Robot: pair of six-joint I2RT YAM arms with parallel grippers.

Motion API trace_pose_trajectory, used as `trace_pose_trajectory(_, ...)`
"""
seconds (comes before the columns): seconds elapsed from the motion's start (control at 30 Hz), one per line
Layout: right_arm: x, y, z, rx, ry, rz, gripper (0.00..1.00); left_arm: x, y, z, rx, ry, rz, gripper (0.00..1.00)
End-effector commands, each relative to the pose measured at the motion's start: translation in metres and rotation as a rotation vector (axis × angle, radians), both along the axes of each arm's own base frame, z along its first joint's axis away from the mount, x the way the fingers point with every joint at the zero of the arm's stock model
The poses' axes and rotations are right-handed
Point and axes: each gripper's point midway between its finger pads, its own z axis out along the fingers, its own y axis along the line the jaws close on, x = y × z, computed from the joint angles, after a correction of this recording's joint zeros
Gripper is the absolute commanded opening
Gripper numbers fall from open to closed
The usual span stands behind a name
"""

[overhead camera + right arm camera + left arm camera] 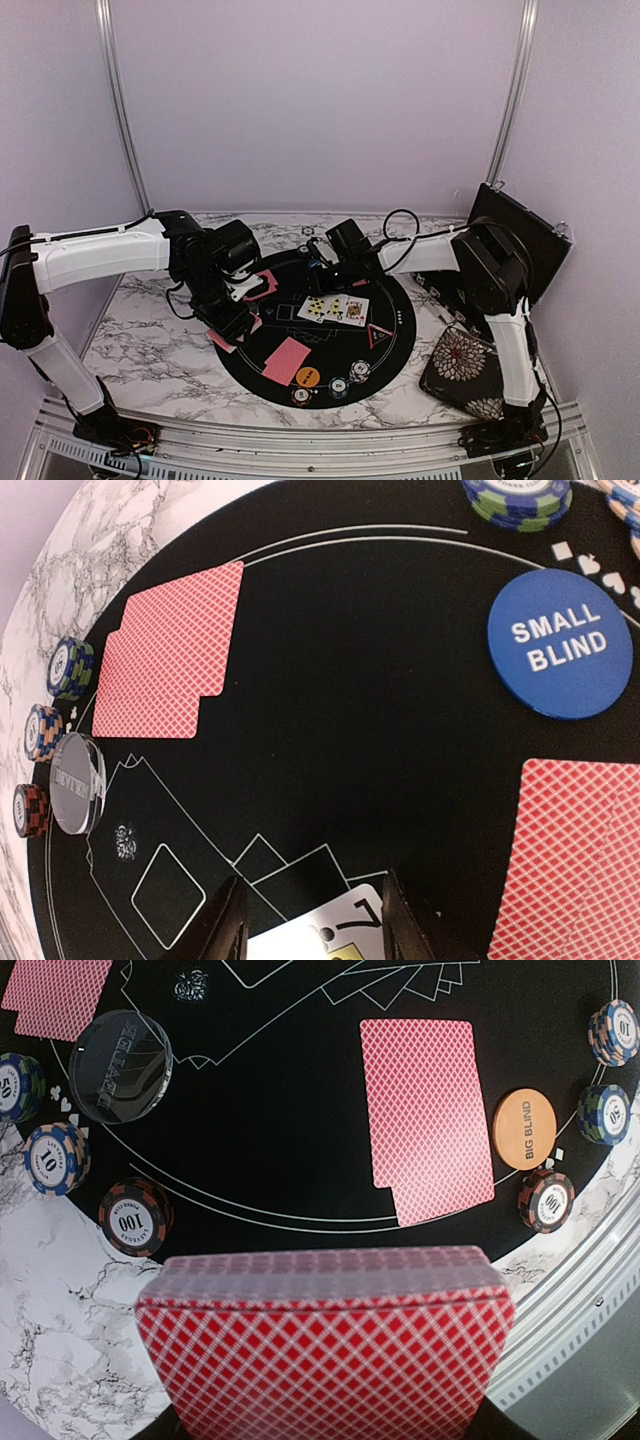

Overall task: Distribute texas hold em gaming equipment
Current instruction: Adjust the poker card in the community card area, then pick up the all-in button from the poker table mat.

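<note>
On the round black mat point(330, 375) lie three face-up playing cards point(335, 309), three round button discs point(307, 377), and nine small stacks of striped poker chips point(360, 372).
</note>
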Motion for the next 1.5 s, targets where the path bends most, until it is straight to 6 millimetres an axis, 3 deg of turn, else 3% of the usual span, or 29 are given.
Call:
trace_pose_trajectory(0.0, -0.022, -0.001, -0.01, -0.024, 0.067, 0.022, 0.44, 0.006, -0.002, 0.008, -0.017, -0.023, -0.006, 0.44)
trace_pose_trajectory(0.27, -0.015, 0.004, -0.006, -0.014, 0.053, 0.027, 0.44, 0.007, -0.003, 0.009, -0.017, -0.025, -0.005, 0.44)
trace_pose_trajectory(0.63, 0.007, 0.007, 0.027, 0.035, 0.004, 0.008, 0.47, 0.008, -0.002, 0.009, -0.015, -0.032, -0.001, 0.44)
trace_pose_trajectory(1.0, 0.009, 0.003, 0.063, 0.087, -0.033, 0.002, 0.51, 0.011, -0.001, 0.01, -0.014, -0.038, 0.004, 0.44)
trace_pose_trajectory(1.2, -0.003, -0.022, 0.082, 0.048, -0.065, -0.033, 0.56, 0.013, 0.0, 0.01, -0.01, -0.041, 0.016, 0.44)
trace_pose_trajectory(1.47, -0.036, -0.084, 0.089, -0.119, -0.111, -0.139, 0.7, 0.017, 0.001, 0.011, -0.009, -0.047, 0.025, 0.44)
